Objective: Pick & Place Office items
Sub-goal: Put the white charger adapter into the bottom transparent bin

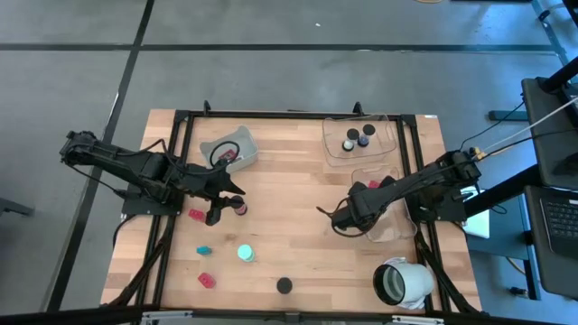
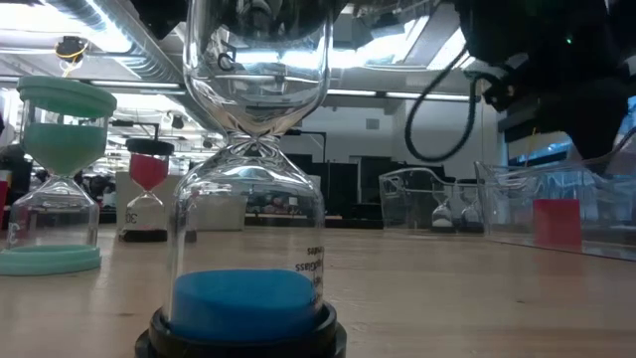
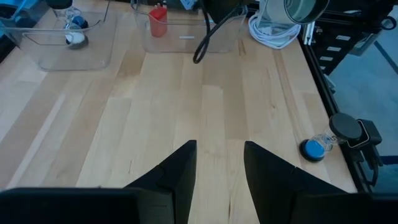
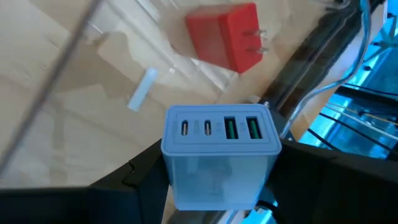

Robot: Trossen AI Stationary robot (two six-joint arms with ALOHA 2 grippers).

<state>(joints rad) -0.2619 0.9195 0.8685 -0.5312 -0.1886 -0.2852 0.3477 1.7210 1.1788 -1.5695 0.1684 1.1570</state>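
My right gripper (image 4: pixel 217 171) is shut on a lavender charger cube (image 4: pixel 221 155) above the near clear tray (image 1: pixel 397 221), where a red charger (image 4: pixel 227 37) lies. My left gripper (image 3: pixel 219 168) hovers open over bare wood at the table's left middle, with nothing between its fingers. Loose on the table in front of it are red blocks (image 1: pixel 196 215) (image 1: pixel 207 280), a teal bit (image 1: pixel 204 250), a teal hourglass (image 1: pixel 246 254) standing on its base, and a black-capped hourglass (image 1: pixel 284 285). My right gripper pinches the lavender cube by two opposite sides (image 4: pixel 173 177) between its two fingers. The fingers slant down from above. The cube's port face (image 4: pixel 221 127) is turned back toward the wrist camera, and the cube is lifted clear of the tray and table.
A grey tray (image 1: pixel 230 149) with a red piece stands at the far left. A second clear tray (image 1: pixel 361 140) with black-capped pieces stands at the far right. A big white hollow cylinder (image 1: pixel 404 282) lies at the near right corner. A red hourglass (image 1: pixel 239 208) stands by my left gripper.
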